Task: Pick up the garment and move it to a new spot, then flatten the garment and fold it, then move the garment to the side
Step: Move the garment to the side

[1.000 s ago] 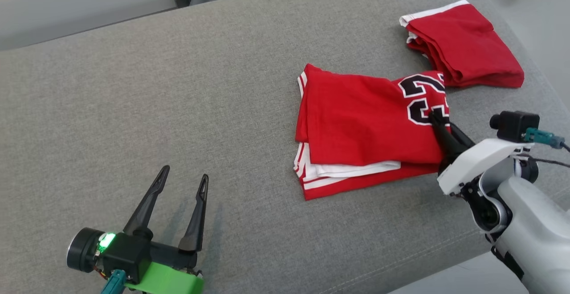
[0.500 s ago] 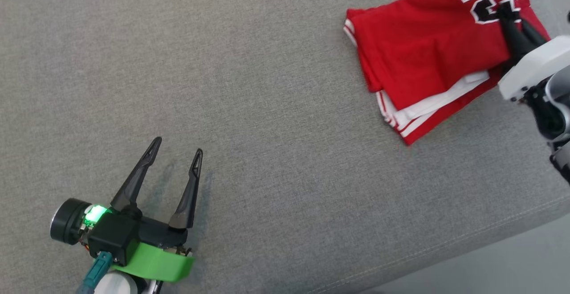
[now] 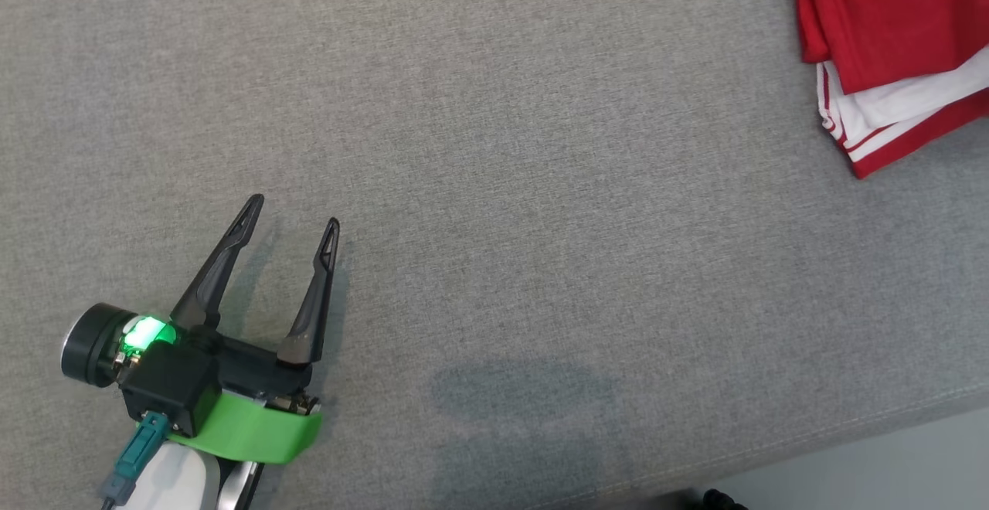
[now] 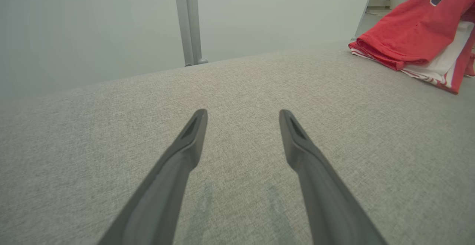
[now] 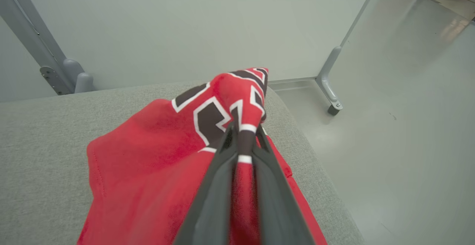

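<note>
The right gripper has its two dark fingers pinched shut on a raised fold of the red folded jersey with white trim and black numerals. That fold is pulled up into a peak. The rest of the jersey lies on the grey woven-fabric padded surface, close to its right edge beside the pale floor. The left gripper hangs low over bare fabric toward the front of the surface, well apart from the jersey, its fingers spread wide and holding nothing. A grey metal post stands beyond the far edge.
</note>
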Controlling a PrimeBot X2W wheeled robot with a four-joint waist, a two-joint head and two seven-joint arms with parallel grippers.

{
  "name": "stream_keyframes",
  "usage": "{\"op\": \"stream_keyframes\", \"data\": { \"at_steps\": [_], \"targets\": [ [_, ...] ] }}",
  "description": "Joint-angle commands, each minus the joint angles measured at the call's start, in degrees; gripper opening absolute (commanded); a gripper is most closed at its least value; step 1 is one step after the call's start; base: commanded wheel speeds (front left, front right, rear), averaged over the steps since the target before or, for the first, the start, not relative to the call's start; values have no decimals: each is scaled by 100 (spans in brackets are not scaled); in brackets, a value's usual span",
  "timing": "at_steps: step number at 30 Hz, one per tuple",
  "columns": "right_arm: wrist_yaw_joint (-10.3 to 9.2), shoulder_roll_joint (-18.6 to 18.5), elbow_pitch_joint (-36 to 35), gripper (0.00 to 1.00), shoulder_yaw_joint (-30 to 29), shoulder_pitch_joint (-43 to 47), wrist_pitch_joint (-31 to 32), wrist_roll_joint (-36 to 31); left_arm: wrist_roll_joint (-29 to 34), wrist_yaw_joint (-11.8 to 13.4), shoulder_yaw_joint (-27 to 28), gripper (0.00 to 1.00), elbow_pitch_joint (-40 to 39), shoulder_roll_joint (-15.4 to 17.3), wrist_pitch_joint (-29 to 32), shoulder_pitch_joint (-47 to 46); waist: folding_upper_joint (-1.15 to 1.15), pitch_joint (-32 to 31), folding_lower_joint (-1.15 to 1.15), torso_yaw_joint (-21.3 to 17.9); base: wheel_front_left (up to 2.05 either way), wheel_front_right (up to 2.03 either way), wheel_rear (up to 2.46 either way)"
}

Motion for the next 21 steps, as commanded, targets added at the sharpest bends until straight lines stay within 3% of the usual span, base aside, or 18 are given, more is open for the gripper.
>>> {"op": "stream_keyframes", "data": {
  "at_steps": [1,3,4,8,12,16,21],
  "targets": [
    [-1,62,46,27,-111,-28,22,-75,-25,-22,-9,100,-46,47,-15,-118,0,131,-1,134,0,0,0],
    [-1,191,195,45,-461,-13,111,-266,-36,-22,-40,100,-64,63,-14,-155,0,153,-1,181,0,0,0],
    [-1,233,275,100,-652,-4,106,-444,-42,-22,-53,100,-72,64,-14,-178,0,158,-1,201,0,0,0],
    [-1,488,520,100,-1508,-5,-381,-1446,-21,-22,-138,100,-86,37,-15,-236,0,103,-1,281,0,0,0],
    [-1,1093,353,100,-1959,203,-965,-2251,18,-21,-176,100,2,-76,-14,-141,0,-133,-1,338,0,0,0],
    [-1,1799,112,100,-2045,536,-1536,-2324,24,-21,-20,100,166,-316,-15,49,0,-565,-1,389,0,0,0],
    [-1,2373,-174,100,-1609,1146,-1860,-2179,-50,-21,349,100,468,-741,-14,284,0,-1207,-1,477,0,0,0]
  ]
}}
